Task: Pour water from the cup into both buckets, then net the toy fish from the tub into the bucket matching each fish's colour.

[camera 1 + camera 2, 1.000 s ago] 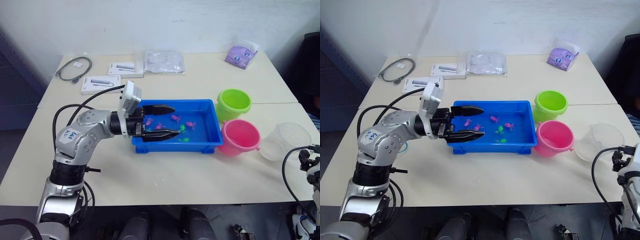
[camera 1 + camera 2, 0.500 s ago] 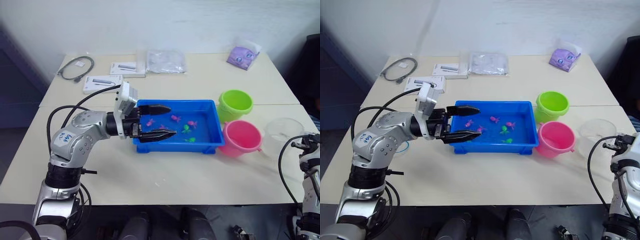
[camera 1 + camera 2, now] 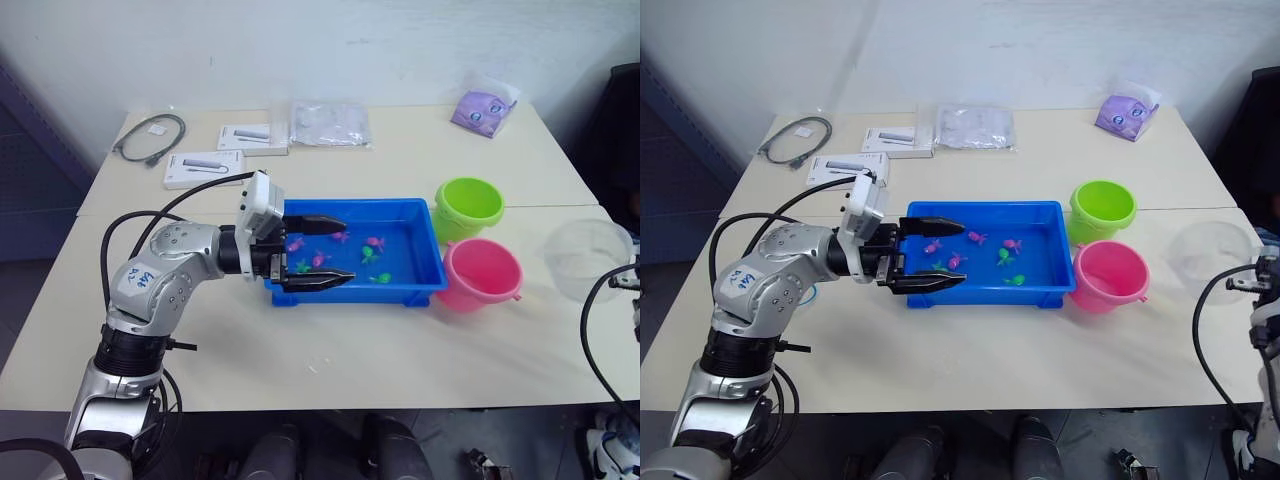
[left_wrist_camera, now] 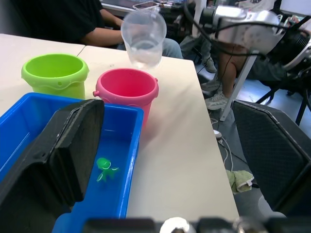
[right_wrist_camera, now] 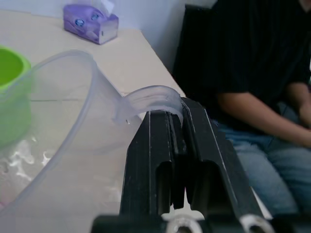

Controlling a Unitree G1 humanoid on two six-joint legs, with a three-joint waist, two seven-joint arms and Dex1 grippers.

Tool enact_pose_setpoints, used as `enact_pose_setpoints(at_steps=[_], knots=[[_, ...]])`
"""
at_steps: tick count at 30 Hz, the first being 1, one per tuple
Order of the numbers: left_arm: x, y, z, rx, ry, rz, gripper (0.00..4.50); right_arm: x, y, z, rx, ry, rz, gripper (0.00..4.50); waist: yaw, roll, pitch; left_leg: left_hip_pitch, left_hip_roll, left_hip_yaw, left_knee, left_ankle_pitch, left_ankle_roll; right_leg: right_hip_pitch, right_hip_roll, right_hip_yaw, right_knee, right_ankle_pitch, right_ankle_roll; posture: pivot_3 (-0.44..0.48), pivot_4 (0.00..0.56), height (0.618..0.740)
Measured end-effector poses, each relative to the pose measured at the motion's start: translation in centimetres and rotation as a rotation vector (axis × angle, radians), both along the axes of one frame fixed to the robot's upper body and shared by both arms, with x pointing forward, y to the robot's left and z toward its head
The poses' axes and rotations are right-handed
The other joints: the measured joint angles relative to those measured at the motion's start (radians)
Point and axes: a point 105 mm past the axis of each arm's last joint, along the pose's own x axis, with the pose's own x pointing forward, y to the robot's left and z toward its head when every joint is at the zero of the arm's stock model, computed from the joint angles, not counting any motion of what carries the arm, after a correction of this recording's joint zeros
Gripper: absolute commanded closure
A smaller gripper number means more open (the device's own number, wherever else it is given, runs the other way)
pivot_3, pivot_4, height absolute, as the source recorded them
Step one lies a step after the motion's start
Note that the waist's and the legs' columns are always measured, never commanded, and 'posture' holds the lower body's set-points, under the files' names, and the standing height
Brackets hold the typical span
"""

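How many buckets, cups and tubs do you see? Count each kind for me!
buckets: 2 (one green, one pink)
cup: 1
tub: 1
total: 4

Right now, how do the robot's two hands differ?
The left hand is open and empty over the blue tub; the right hand is shut on the clear cup by its handle. The left hand is well above the table; the right hand holds the cup up. Both have two black fingers.
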Motion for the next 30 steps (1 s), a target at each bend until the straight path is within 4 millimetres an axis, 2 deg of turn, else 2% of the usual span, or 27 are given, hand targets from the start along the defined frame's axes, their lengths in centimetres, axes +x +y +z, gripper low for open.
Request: enact_pose_setpoints(at_steps=[5, 13, 18, 25, 30], knots=[[-0.1, -0.4, -0.3, 0.015, -0.016, -0.024, 0.00, 1.0, 1.9, 0.0, -0.102, 0.073, 0.058, 4.49, 0.001, 0.000, 0.000, 0.000, 0.000, 0.000, 0.000, 0.000, 0.000, 0.000, 0.000, 0.000, 0.000, 0.000, 0.000, 0.000, 0.150, 0.735], [-0.2, -0.9, -0.4, 0.026, -0.031, -0.038, 0.00, 2.4, 4.7, 1.0, -0.463, 0.144, 0.111, 4.49, 0.001, 0.000, 0.000, -0.001, 0.000, 0.000, 0.000, 0.000, 0.000, 0.000, 0.000, -0.001, 0.000, 0.000, 0.000, 0.000, 0.150, 0.735], [-0.1, -1.0, -0.3, 0.028, -0.025, -0.033, 0.00, 2.5, 5.0, 1.4, -0.560, 0.135, 0.105, 4.49, 0.001, 0.000, 0.000, -0.001, 0.000, 0.000, 0.000, 0.000, 0.000, 0.000, 0.000, -0.001, 0.000, 0.000, 0.000, 0.000, 0.150, 0.735], [-0.1, -1.0, -0.3, 0.028, -0.024, -0.028, 0.00, 2.8, 6.2, 3.0, -0.785, 0.119, 0.117, 4.49, 0.000, 0.000, 0.000, 0.000, 0.000, 0.000, 0.000, 0.000, 0.000, 0.000, 0.000, -0.001, 0.000, 0.000, 0.000, 0.000, 0.150, 0.735], [0.0, -0.9, -0.3, 0.031, -0.029, -0.023, 0.00, 2.9, 6.5, 3.3, -0.821, 0.111, 0.118, 4.49, 0.001, 0.000, 0.000, -0.001, 0.000, 0.000, 0.000, 0.000, 0.000, 0.000, 0.000, -0.002, -0.001, 0.000, 0.000, 0.000, 0.150, 0.735]])
